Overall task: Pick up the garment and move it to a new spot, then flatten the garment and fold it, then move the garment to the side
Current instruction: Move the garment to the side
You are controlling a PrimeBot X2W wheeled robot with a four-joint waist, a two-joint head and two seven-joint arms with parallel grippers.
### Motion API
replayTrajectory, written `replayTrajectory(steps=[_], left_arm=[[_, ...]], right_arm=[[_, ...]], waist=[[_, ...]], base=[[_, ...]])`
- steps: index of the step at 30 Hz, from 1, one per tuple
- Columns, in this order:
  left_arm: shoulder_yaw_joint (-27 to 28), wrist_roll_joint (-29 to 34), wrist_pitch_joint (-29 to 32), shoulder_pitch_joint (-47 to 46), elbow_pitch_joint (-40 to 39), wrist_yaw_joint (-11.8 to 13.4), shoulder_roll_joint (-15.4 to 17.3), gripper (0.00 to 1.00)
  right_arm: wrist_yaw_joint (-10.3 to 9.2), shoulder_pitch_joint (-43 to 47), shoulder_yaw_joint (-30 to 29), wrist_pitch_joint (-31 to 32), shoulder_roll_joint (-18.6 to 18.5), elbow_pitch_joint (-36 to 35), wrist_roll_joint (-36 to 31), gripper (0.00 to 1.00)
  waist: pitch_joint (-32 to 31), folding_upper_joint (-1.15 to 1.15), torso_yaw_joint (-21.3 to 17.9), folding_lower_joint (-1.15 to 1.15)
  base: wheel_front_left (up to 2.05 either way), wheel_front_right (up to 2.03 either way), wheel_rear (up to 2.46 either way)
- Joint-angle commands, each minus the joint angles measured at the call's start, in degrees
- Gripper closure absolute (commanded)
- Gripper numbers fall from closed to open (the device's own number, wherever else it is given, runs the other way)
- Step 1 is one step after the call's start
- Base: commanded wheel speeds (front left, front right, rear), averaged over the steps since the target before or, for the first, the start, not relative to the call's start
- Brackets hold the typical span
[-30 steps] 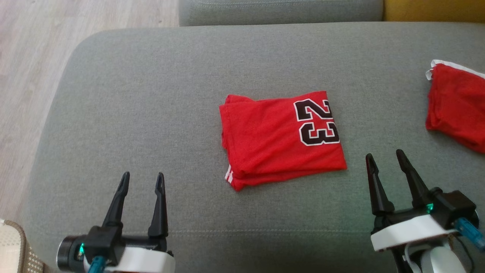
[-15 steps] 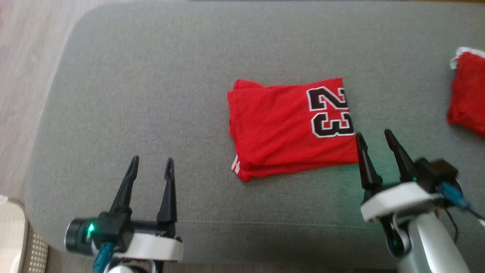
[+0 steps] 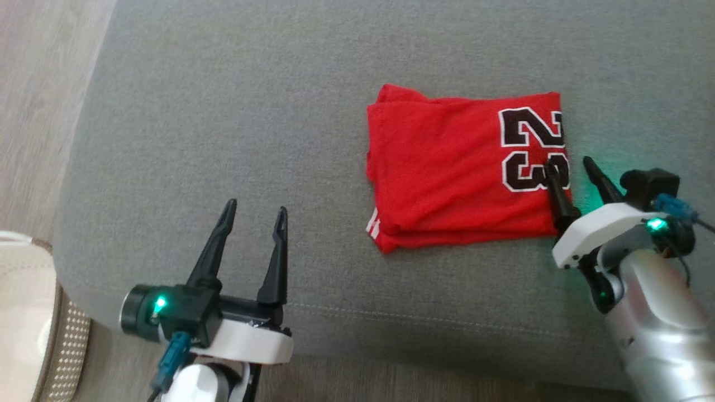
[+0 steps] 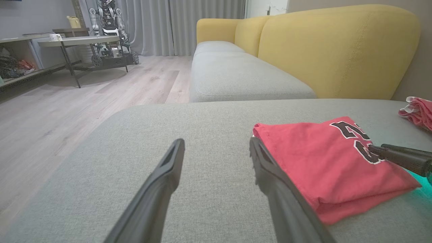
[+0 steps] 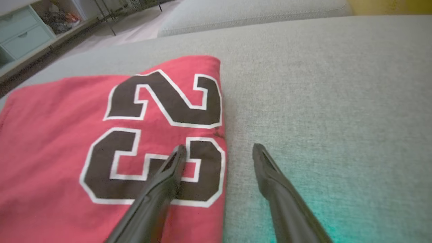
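A folded red garment (image 3: 447,167) with a black "23" lies flat on the grey sofa cushion (image 3: 223,111). My right gripper (image 3: 570,162) is open and straddles the garment's right edge: one finger (image 5: 168,172) over the "3", the other finger (image 5: 270,175) over bare cushion. The garment (image 5: 67,141) spreads across the left of the right wrist view. My left gripper (image 3: 254,209) is open with nothing in it, over the cushion's front left, well left of the garment. In the left wrist view its gripper (image 4: 216,145) points past the garment (image 4: 320,165) on its right.
A second red cloth (image 4: 418,109) lies further right on the cushion. A yellow sofa back (image 4: 337,47) rises behind. Wood floor (image 3: 33,111) lies left of the cushion, with a pale woven basket (image 3: 28,318) at the lower left. A side table (image 4: 74,42) stands far off.
The camera has shifted, so the whole scene slid right and up. My right gripper has moved down and left from right of the garment onto its right edge. The left gripper stays open.
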Motion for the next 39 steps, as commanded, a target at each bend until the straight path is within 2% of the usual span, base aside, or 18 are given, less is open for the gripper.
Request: replayTrajectory(steps=[1, 4, 5, 6, 7, 8, 11, 16, 23, 31, 35, 39], left_arm=[[1.4, -0.4, -0.7, -2.1, -1.7, 0.1, -0.2, 0.00], [1.3, -0.4, -0.7, -2.3, -1.7, 0.2, -0.2, 0.00], [1.2, -0.5, -0.7, -2.4, -1.7, 0.3, -0.2, 0.00], [1.2, -0.6, -0.7, -2.4, -1.7, 0.4, -0.2, 0.00], [1.2, -0.6, -0.7, -2.4, -1.7, 0.4, -0.2, 0.00], [1.3, -0.7, -0.7, -2.5, -1.6, 0.4, -0.2, 0.00], [1.5, -0.5, -0.7, -2.5, -1.7, 0.4, -0.2, 0.00], [1.8, 0.1, -0.7, -2.7, -2.1, -0.1, -0.2, 0.00], [2.0, 1.0, -0.7, -4.4, -2.8, -1.1, -0.2, 0.00], [3.2, 1.7, -0.7, -6.9, -2.7, -2.3, -0.1, 0.00], [3.4, 2.1, -0.7, -7.5, -2.5, -2.9, -0.1, 0.00], [3.4, 2.2, -0.7, -8.5, -2.6, -3.1, -0.1, 0.00]], right_arm=[[-0.01, -1.9, 2.0, -0.5, -0.8, 0.4, 0.0, 0.00], [-0.01, -2.7, 3.8, 0.0, -0.9, 2.3, 1.0, 0.00], [-0.01, -3.1, 6.0, 0.9, -0.9, 3.7, 2.4, 0.08], [-0.01, -3.2, 7.1, 1.1, -1.0, 4.1, 3.2, 0.33], [-0.01, -3.4, 8.1, 1.1, -1.3, 4.3, 3.8, 0.70], [-0.01, -3.5, 8.8, 1.0, -1.6, 4.5, 4.5, 1.00], [-0.01, -4.8, 9.1, 0.3, -2.5, 3.9, 6.4, 1.00], [-0.01, -8.5, 6.3, -0.4, -4.0, 1.1, 7.7, 1.00], [-0.01, -13.2, -0.4, -0.5, -7.3, -4.0, 4.9, 1.00], [-0.01, -12.2, -10.9, 1.3, -10.7, -14.0, 0.5, 1.00], [-0.01, -10.2, -18.1, 4.0, -10.3, -20.1, -3.3, 1.00], [-0.01, -8.8, -26.4, 6.9, -8.0, -24.8, -8.6, 1.00]], waist=[[0.6, 0.00, 0.6, -0.01], [0.8, 0.00, 0.8, -0.01], [1.0, 0.00, 0.9, -0.01], [1.1, 0.00, 0.9, -0.01], [1.1, 0.00, 0.8, -0.01], [1.1, 0.00, 0.6, -0.01], [1.2, 0.00, -0.5, -0.01], [2.2, 0.00, -4.2, -0.01], [5.7, 0.00, -10.0, -0.01], [9.4, 0.00, -14.7, -0.01], [10.3, 0.00, -16.1, -0.01], [11.2, 0.00, -16.2, -0.01]], base=[[0.00, 0.00, 0.00], [0.00, 0.00, 0.00], [0.00, 0.00, 0.00], [0.00, 0.00, 0.00], [0.00, 0.00, 0.00], [0.00, 0.00, 0.00], [0.00, 0.00, 0.00], [0.00, 0.00, 0.00], [0.00, 0.00, 0.00], [0.00, 0.00, 0.00], [0.00, 0.00, 0.00], [0.00, 0.00, 0.00]])
